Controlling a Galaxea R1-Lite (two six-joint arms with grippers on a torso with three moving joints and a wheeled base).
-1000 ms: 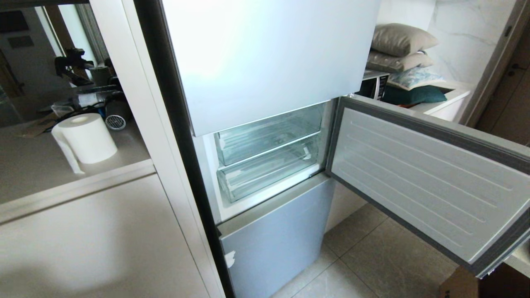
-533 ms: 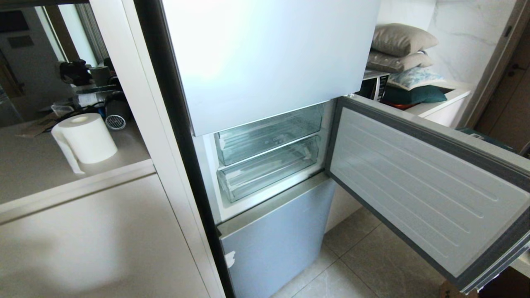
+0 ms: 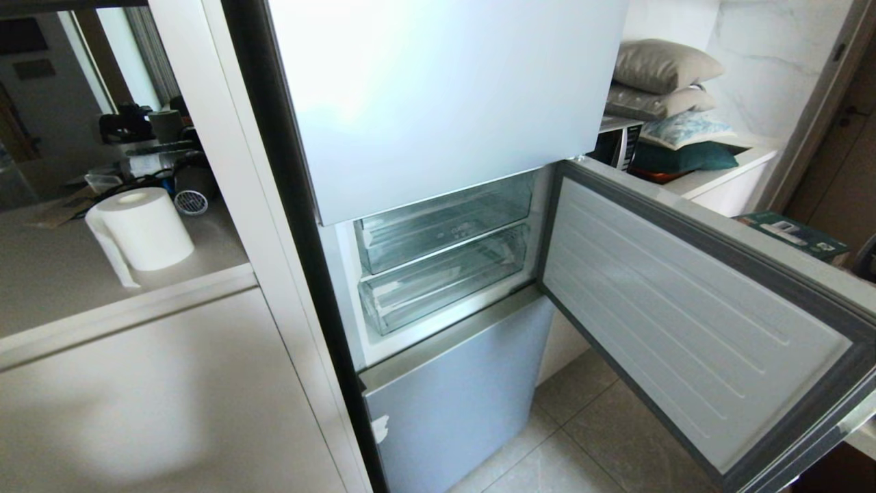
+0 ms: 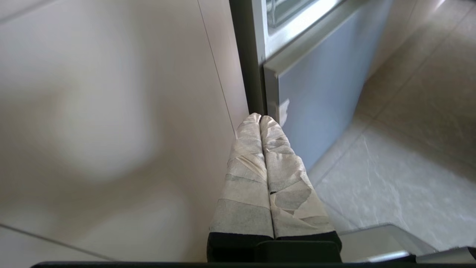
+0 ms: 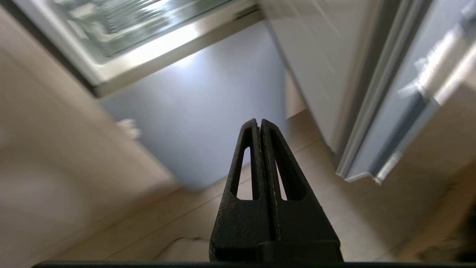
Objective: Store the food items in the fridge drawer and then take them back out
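Observation:
The fridge's middle compartment stands open in the head view. The fridge drawer (image 3: 445,281) is the lower of two clear drawers, pushed in under the shallower upper drawer (image 3: 441,222). No food items show in any view. Neither arm shows in the head view. My left gripper (image 4: 260,117), its fingers wrapped in pale tape, is shut and empty, low in front of the fridge's grey bottom door (image 4: 316,89). My right gripper (image 5: 259,121), black, is shut and empty, also low before the bottom door (image 5: 200,115), beside the open door's lower edge (image 5: 366,163).
The open compartment door (image 3: 691,308) swings out wide to the right over the tiled floor (image 3: 616,438). A cream cabinet (image 3: 171,397) with a paper roll (image 3: 140,229) on its counter flanks the fridge on the left. Pillows (image 3: 664,68) are stacked behind the door.
The open compartment door has swung a little toward shut, uncovering a green box behind it. The drawers have stayed pushed in.

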